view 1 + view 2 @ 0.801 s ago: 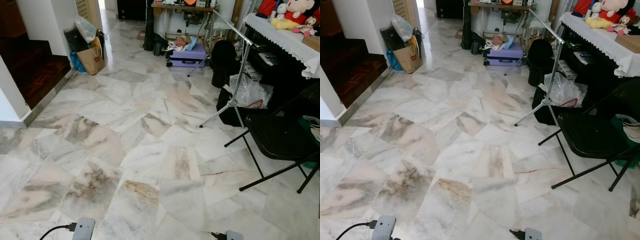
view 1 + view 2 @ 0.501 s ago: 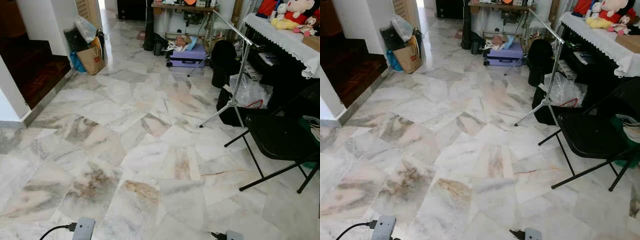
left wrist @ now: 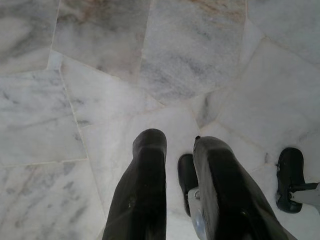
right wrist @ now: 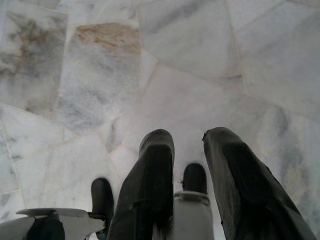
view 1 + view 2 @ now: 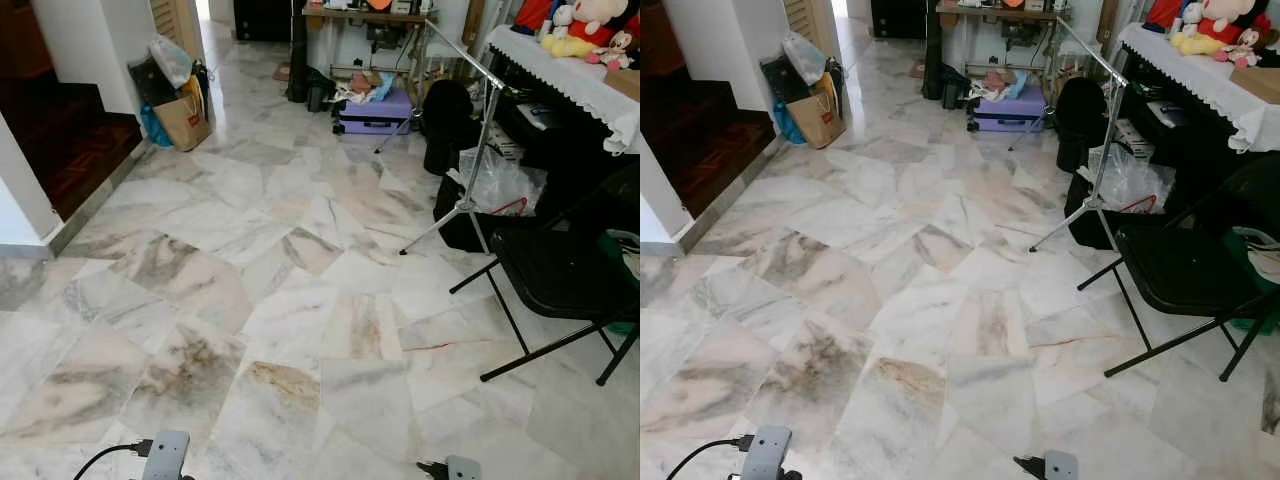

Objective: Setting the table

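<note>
Marble floor [image 5: 300, 300] is taking up most of the frame. Black folding chair [image 5: 560, 280] is standing at right, w/ stand [image 5: 470, 150] just behind it. Purple suitcase [image 5: 375, 112] is lying at top center. Left gripper [image 3: 172, 150] & right gripper [image 4: 187, 145] are hanging over floor, fingers released, holding nothing.

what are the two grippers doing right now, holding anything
Left gripper: jaws open, empty, hanging over the marble floor.
Right gripper: jaws open, empty, also over the floor.
</note>
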Tool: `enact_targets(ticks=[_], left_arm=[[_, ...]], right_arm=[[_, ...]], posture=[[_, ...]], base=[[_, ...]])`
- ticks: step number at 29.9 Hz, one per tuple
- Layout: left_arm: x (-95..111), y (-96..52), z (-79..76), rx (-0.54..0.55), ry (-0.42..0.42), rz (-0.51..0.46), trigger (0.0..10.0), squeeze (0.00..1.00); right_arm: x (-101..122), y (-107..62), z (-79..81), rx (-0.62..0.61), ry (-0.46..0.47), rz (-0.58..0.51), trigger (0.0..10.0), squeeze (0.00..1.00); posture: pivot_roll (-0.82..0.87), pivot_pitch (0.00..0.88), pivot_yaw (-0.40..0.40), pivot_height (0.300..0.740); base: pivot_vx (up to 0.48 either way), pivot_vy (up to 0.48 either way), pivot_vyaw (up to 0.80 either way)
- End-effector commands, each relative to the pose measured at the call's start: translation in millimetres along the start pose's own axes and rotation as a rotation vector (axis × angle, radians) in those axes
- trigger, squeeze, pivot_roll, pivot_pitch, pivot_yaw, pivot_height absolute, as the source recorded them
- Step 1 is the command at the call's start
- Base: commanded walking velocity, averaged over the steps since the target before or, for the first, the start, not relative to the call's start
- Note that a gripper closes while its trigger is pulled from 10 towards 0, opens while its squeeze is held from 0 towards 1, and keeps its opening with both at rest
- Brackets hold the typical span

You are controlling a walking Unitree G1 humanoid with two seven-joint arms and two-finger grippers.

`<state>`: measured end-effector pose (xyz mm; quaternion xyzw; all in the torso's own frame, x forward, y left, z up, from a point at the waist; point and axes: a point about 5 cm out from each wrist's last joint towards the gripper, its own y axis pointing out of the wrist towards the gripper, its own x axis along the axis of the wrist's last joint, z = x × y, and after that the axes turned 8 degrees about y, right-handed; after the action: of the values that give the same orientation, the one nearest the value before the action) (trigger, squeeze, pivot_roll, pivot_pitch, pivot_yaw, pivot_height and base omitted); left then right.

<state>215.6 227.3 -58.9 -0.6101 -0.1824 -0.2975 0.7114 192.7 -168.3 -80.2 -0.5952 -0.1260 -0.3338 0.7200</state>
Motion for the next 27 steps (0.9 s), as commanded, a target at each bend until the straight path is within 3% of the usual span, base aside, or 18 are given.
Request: enact_targets(ticks=[1, 13, 27], left_arm=[[-2, -0.5, 0.7, 0.003, -0.010, 0.006, 10.0, 0.00], [-2, 0.0, -3.0, -0.003, -0.015, 0.004, 10.0, 0.00], [-6, -1.0, -1.2, 0.003, -0.022, 0.012, 10.0, 0.00]], right_arm=[[3, 1.5, 4.6, 0.012, -0.019, -0.001, 10.0, 0.00], [2, 1.6, 5.3, 0.007, -0.014, 0.008, 10.0, 0.00], [-14, -2.3, -1.7, -0.002, -0.027, 0.064, 10.0, 0.00]], posture=[[0.10, 0.043, -0.040, 0.740], [0.11, 0.056, -0.040, 0.740], [0.12, 0.072, -0.042, 0.740]], base=[[0.000, 0.000, 0.00], [0.000, 0.000, 0.00], [0.000, 0.000, -0.80]])
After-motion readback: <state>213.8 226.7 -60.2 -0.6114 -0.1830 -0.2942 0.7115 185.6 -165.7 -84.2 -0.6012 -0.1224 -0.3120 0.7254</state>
